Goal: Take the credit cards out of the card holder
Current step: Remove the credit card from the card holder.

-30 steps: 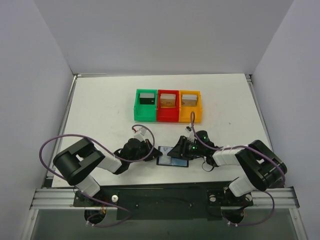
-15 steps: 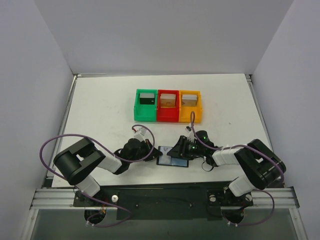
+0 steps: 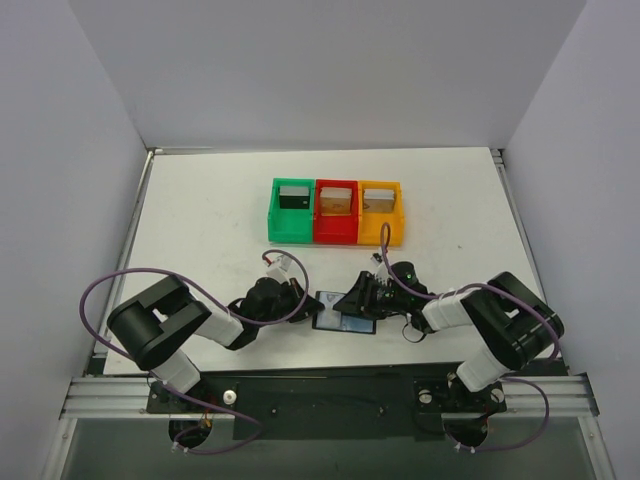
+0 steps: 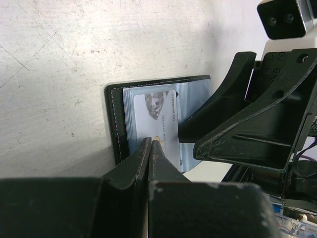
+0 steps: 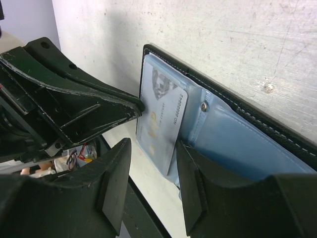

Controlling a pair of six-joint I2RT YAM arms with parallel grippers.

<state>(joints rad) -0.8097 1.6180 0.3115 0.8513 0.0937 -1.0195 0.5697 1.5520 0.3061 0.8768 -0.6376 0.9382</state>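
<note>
One card (image 4: 161, 114) is clenched by your left gripper (image 4: 151, 142), and your right gripper (image 5: 151, 163) is spread open over the card holder (image 4: 113, 119), likely pinning it for the pull.

The card holder (image 3: 347, 322) lies open on the table (image 3: 200, 220) near its front edge, between the two grippers: the left gripper (image 3: 305, 313) is just to its left and the right gripper (image 3: 358, 300) is over its right part. A card (image 5: 161, 124) sits in the half nearer the left gripper, whose tips meet at the card's edge. Seen from the right wrist, the card's end shows between the right gripper's spread fingers (image 5: 119, 158). Well behind, three bins stand touching in a row: left bin (image 3: 291, 228), middle bin (image 3: 336, 230), right bin (image 3: 380, 231), each with something small inside.
</note>
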